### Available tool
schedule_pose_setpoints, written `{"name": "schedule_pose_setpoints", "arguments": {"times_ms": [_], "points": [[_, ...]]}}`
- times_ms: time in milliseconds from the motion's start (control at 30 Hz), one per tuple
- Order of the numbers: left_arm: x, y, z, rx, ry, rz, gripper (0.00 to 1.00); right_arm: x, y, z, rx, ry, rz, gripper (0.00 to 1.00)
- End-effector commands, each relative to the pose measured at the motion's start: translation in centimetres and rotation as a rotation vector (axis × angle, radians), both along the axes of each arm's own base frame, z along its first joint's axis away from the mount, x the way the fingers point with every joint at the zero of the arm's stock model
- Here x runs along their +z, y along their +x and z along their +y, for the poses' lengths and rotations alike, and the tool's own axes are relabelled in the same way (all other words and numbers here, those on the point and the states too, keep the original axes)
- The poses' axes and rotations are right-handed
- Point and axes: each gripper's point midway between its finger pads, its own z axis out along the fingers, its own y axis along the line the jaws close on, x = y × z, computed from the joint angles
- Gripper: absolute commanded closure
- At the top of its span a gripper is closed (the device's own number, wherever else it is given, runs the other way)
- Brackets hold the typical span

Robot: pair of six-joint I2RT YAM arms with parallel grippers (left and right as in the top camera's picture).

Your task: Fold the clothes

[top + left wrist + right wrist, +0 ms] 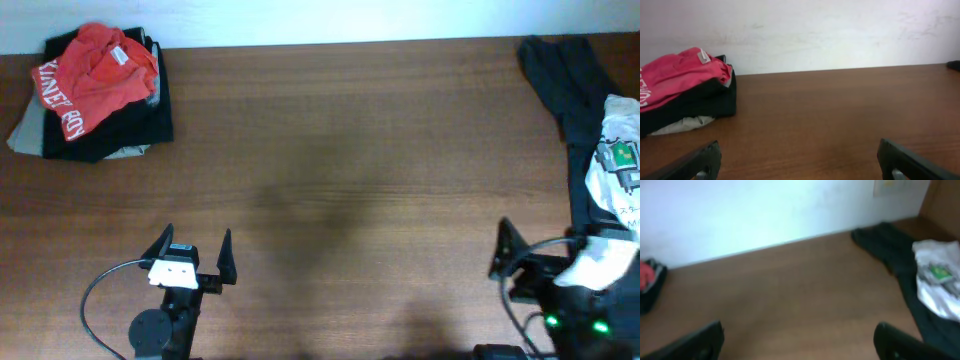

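Note:
The red-orange T-shirt [95, 75] with white lettering lies crumpled on top of a stack of dark and grey clothes [125, 125] at the table's far left corner. It also shows in the left wrist view [675, 75]. A loose dark grey garment [562, 75] and a white garment [620, 165] lie along the right edge, and show in the right wrist view [935, 275]. My left gripper [195, 255] is open and empty near the front edge, far from the stack. My right gripper [540, 252] is open and empty at the front right, beside the white garment.
The brown wooden table [340, 150] stretches between the two heaps. A white wall [840, 30] runs behind the far edge. A cable [95, 290] loops beside the left arm's base.

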Motion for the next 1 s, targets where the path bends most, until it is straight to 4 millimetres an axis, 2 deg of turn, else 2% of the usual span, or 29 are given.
{"name": "schedule_pose_setpoints", "arguments": {"times_ms": [0,67,233,400,533,700,833,967], "points": [[-0.1,0.0,0.1,0.007,-0.009,0.000,0.00,-4.8,1.2,0.3,0.004,0.047,-0.050,0.01],[-0.1,0.0,0.1,0.007,-0.009,0.000,0.01,-7.2,2.3,0.6,0.025,0.063,-0.106,0.01],[-0.1,0.0,0.1,0.007,-0.009,0.000,0.00,-11.3,4.4,2.0,0.116,0.075,-0.206,0.01],[-0.1,0.0,0.1,0.007,-0.009,0.000,0.00,-13.7,5.4,1.9,0.120,0.067,-0.267,0.01],[-0.1,0.0,0.1,0.007,-0.009,0.000,0.00,-14.7,6.1,1.8,0.118,0.068,-0.310,0.01],[-0.1,0.0,0.1,0.007,-0.009,0.000,0.01,-14.7,6.2,0.5,0.039,0.068,-0.314,0.01],[-0.1,0.0,0.1,0.007,-0.009,0.000,0.00,-15.9,6.1,0.5,0.043,0.051,-0.265,0.01],[-0.1,0.0,0.1,0.007,-0.009,0.000,0.01,-15.8,6.1,0.5,0.044,0.043,-0.267,0.01]]}}
